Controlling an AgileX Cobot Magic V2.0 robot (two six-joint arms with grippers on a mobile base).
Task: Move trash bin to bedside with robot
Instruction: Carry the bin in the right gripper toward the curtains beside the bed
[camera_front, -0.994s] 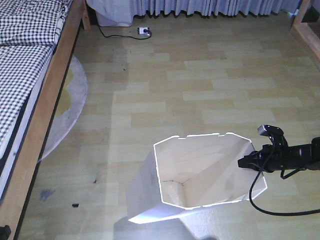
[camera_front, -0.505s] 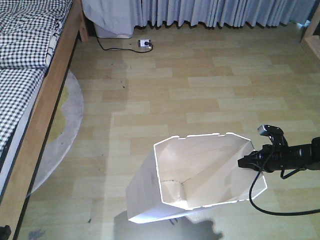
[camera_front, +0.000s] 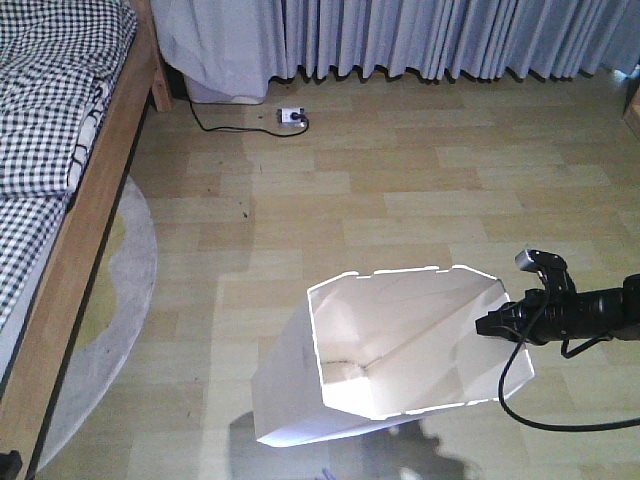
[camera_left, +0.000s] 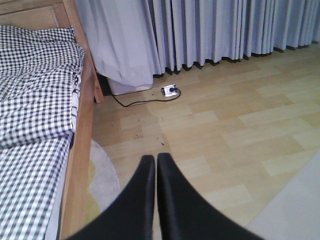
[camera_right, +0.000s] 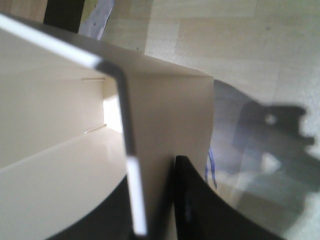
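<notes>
White thin-walled plastic trash bin with an octagonal rim and cream inside sits at 6 o'clock in the front view, on pale wood-plank floor. It is tilted, mouth up toward the camera; can't tell if the base touches the floor.

Right gripper on the slim black arm meets the bin rim at the bin's 3 o'clock. In the right wrist view, the right gripper is clenched on the bin wall, one finger inside and one outside.

Left gripper has its jaws pressed together, grasping nothing, above the floor.

Light-brown wooden bed frame with black-and-white checked bedding runs along 9 to 11 o'clock, well apart from the bin. A grey round rug lies partly under the frame. A white power strip with black cord lies at 12 o'clock, near the grey curtains.
</notes>
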